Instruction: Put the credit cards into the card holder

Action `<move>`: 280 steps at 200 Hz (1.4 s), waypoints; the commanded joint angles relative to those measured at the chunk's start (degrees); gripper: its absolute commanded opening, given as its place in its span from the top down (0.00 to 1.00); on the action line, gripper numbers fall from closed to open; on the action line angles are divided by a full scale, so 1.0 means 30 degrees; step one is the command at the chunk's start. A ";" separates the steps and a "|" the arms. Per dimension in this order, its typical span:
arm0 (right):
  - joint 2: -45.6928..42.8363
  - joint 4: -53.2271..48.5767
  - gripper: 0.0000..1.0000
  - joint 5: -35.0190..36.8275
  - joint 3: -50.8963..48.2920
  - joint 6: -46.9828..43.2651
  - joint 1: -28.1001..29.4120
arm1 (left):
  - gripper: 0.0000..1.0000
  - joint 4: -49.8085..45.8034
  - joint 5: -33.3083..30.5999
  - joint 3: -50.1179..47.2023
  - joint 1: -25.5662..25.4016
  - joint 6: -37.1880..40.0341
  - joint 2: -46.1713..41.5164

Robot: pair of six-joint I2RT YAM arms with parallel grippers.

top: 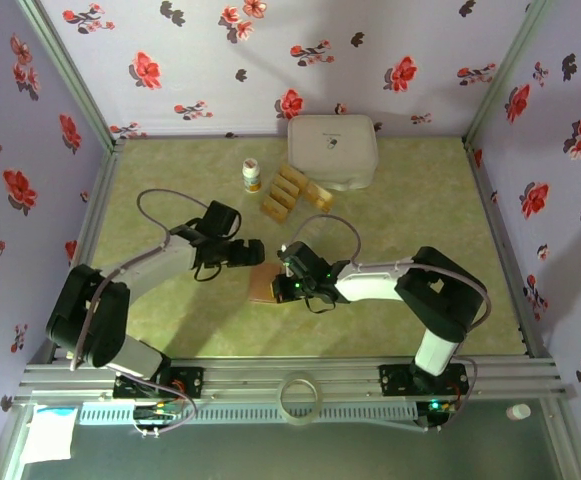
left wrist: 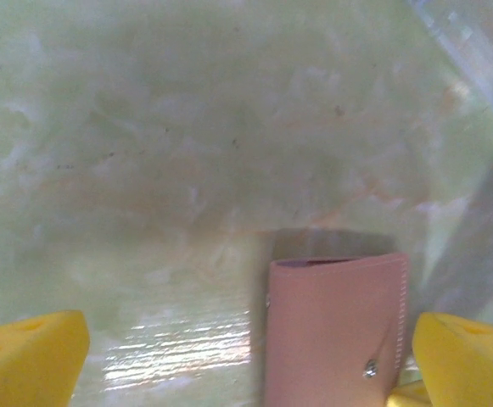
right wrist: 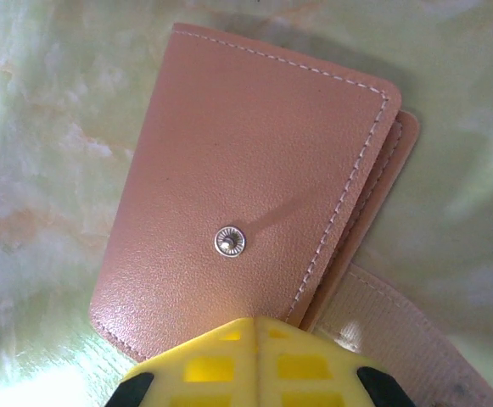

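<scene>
Card holder (right wrist: 246, 195) — folded, flat on desk (top: 420, 250); we judge it light and pliant — take its stitched edge. Left fingers (left wrist: 25, 348) wide, flanking it; right fingers (right wrist: 254, 360) closed at its edge.

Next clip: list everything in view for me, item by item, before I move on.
credit cards: several, exact count unclear; gold-yellow; clustered in front of the white box
card holder: one; pinkish-tan, folded; on the table between the two grippers
white box: one; white, rounded; far edge of the table
bottle: one; small, white cap; left of the cards
tape roll: one; clear; on the front rail
table: one; pale green, marbled
left gripper: yellow fingers; open, with the card holder's end between them
right gripper: yellow fingers; shut, at the card holder's edge
</scene>
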 commanded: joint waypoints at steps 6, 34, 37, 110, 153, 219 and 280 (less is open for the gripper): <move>0.0448 0.0279 1.00 -0.0225 -0.0361 -0.0216 -0.0108 | 0.04 -0.1402 -0.1610 0.0791 -0.0671 0.1244 0.1032; 0.0574 0.0254 1.00 -0.0288 -0.0353 -0.0203 -0.0221 | 0.04 -0.1195 -0.2358 0.0900 -0.0872 0.1198 0.1822; 0.0578 0.0254 1.00 -0.0289 -0.0354 -0.0206 -0.0215 | 0.04 -0.1135 -0.2376 0.0885 -0.0872 0.1195 0.1852; 0.0255 -0.0529 1.00 -0.0396 0.0206 -0.0357 -0.0299 | 0.04 -0.0435 -0.2785 0.0529 -0.1017 0.1145 0.2771; -0.1795 -0.4653 0.51 0.1166 0.2049 -0.1641 -0.0339 | 0.15 0.0404 -0.3783 -0.0676 -0.1079 -0.0005 0.3087; -0.3981 -1.0449 0.01 0.6225 0.4634 -0.2807 -0.0578 | 0.18 0.1655 -0.4224 -0.2461 -0.1846 -0.1832 0.2596; -0.1482 -1.2150 0.58 0.3756 0.6084 -0.2418 -0.0974 | 0.18 0.2584 -0.4560 -0.3161 -0.2816 -0.3410 0.2936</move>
